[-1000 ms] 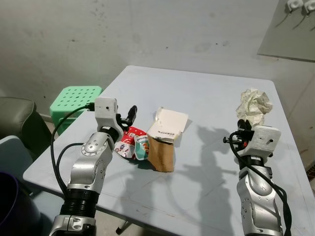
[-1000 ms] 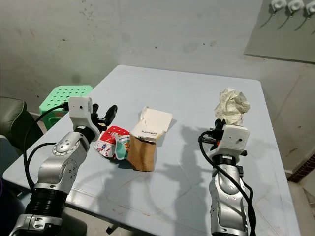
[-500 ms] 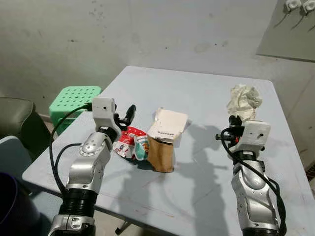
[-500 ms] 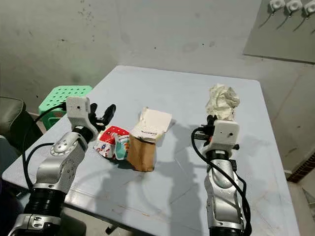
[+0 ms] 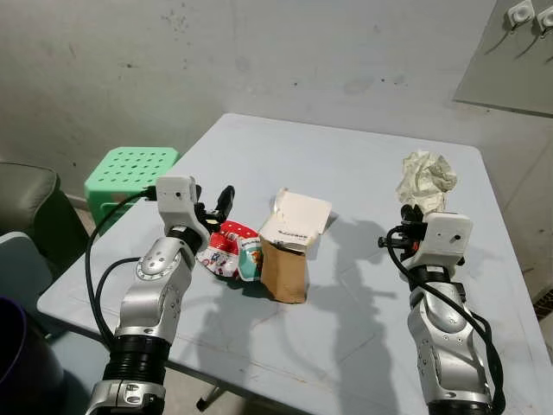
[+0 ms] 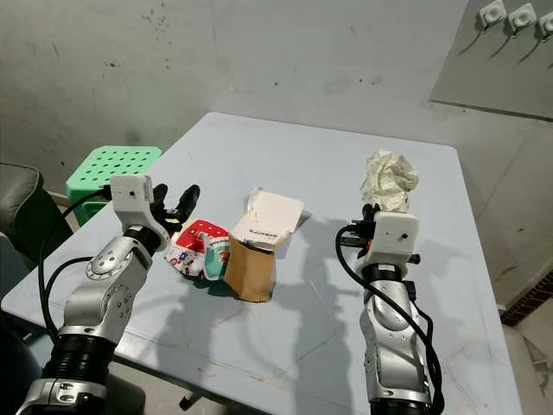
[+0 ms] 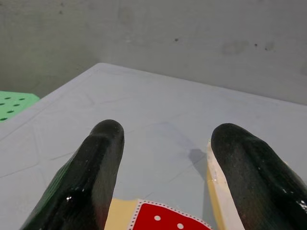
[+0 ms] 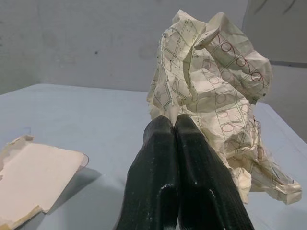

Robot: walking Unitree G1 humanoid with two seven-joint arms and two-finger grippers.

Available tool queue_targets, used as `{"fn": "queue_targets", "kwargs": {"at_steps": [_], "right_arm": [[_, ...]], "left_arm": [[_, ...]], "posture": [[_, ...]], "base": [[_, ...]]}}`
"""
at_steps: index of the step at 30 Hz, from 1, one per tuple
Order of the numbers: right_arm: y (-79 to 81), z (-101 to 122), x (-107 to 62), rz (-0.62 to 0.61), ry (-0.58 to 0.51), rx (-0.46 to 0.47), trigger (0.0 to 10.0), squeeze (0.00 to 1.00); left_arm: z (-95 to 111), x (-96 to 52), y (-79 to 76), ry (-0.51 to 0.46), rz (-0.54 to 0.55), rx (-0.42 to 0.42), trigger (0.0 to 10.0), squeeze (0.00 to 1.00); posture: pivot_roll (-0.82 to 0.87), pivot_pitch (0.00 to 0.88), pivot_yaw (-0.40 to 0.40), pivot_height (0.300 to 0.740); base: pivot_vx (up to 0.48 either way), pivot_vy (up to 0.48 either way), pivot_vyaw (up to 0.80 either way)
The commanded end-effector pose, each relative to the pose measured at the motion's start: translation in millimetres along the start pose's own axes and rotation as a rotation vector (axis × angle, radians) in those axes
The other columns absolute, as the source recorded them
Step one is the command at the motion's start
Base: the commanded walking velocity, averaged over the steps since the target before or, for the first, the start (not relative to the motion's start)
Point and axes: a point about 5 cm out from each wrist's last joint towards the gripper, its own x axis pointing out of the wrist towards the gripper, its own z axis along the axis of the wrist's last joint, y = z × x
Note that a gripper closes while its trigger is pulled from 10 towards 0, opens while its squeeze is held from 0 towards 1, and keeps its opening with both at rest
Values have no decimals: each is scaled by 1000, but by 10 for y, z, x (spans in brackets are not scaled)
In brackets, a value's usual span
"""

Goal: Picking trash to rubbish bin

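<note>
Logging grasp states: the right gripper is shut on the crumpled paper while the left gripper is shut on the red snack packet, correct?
Not quite. The right gripper is shut on the crumpled paper, but the left gripper is open above the red snack packet, as the left wrist view shows.

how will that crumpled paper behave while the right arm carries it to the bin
The crumpled paper, pinched in the right gripper, looks light and springy. Only one fold seems caught between the shut jaws, so it may sag, sway or slip loose.
</note>
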Motion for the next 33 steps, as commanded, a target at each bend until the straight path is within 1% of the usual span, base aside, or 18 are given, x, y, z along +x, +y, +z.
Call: {"fn": "queue_targets", "kwargs": {"at_steps": [1, 7, 16, 33], "right_arm": [[3, -20, 1, 6, 3, 2, 10000, 0], [18, -58, -20, 10, 15, -2, 10000, 0], [34, -53, 17, 12, 10, -13, 10000, 0], [72, -56, 22, 26, 6, -19, 10000, 0]], "left_arm": [[29, 24, 19, -12, 6, 7, 10000, 0], [32, 36, 25, -12, 2, 10, 10000, 0], [70, 74, 29, -23, -7, 6, 10000, 0], [84, 97, 41, -26, -7, 6, 10000, 0]], "posture": [[-23, 0, -3, 740], [-24, 0, 0, 740], [-24, 0, 5, 740], [-25, 0, 3, 740]], "base": [[0, 266, 0], [0, 338, 0], [0, 376, 0], [0, 418, 0]]}}
